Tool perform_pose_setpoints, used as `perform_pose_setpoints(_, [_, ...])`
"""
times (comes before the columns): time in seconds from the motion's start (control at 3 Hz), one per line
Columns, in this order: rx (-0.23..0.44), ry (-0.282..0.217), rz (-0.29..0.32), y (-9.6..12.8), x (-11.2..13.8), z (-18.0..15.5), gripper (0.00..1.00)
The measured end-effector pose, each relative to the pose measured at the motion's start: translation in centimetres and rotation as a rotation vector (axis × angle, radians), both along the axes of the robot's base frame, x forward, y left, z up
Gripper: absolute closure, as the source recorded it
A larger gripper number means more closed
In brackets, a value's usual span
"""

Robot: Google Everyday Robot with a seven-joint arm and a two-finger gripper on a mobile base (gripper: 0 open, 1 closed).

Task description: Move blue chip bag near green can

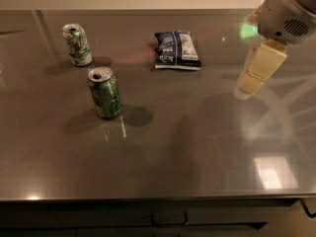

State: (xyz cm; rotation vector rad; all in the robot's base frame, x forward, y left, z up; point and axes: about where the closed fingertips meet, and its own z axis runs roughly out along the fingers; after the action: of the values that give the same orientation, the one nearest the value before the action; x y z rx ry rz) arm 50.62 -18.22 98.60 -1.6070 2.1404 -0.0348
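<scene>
Blue chip bag [177,50] lies apart from green can [104,93]; pincer [245,85] hangs at right, arm cropped, state unclear.

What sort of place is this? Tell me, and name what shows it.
Probably a kitchen or break-room counter: a long grey countertop with drawer fronts below, bearing the green can, a paler can and the blue chip bag. The gripper hangs over it at the view's right.
</scene>
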Motion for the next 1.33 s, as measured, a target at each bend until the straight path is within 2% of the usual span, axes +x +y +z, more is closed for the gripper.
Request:
perform_pose_setpoints(0.33, [0.066,-0.012,-0.025,1.5,4.0,-0.3,0.0])
perform_pose_setpoints(0.67, [0.172,0.006,-0.112,2.8,9.3,-1.0,0.0])
perform_pose_setpoints(1.0, [0.233,0.036,-0.183,3.6,12.2,-1.8,0.0])
perform_pose_setpoints(1.33, [0.246,0.033,-0.237,5.1,14.5,-2.7,0.0])
